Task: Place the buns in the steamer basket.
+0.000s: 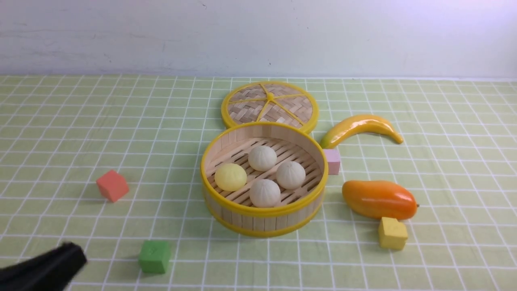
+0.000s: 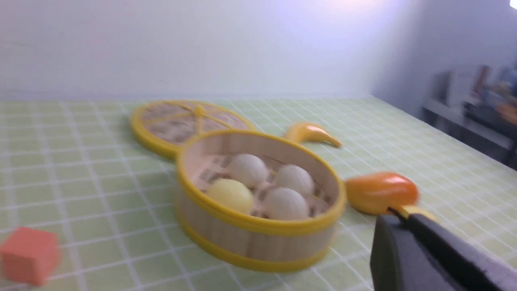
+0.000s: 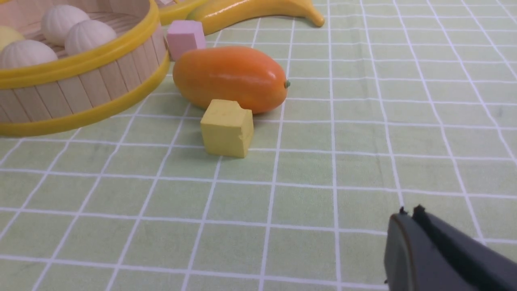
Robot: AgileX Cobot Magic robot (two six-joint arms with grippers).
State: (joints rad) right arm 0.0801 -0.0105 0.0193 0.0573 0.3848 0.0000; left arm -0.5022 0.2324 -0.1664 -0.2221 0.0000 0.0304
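The steamer basket (image 1: pixel 264 218) stands mid-table. Inside it lie three off-white pleated buns (image 1: pixel 262 158) (image 1: pixel 290 175) (image 1: pixel 265 192) and one smooth pale yellow bun (image 1: pixel 230 177). The basket (image 2: pixel 258 250) and its buns (image 2: pixel 285 203) also show in the left wrist view, and partly in the right wrist view (image 3: pixel 80 97). My left gripper (image 1: pixel 74 252) is shut and empty at the near left corner, well away from the basket; it also shows in its own wrist view (image 2: pixel 398 214). My right gripper (image 3: pixel 408 212) is shut and empty over bare cloth; it is out of the front view.
The woven lid (image 1: pixel 270 106) lies behind the basket. A banana (image 1: pixel 360 127), pink cube (image 1: pixel 332 161), orange mango (image 1: pixel 379 199) and yellow cube (image 1: pixel 392 233) lie right of it. A red cube (image 1: pixel 112 185) and green cube (image 1: pixel 154 256) lie left.
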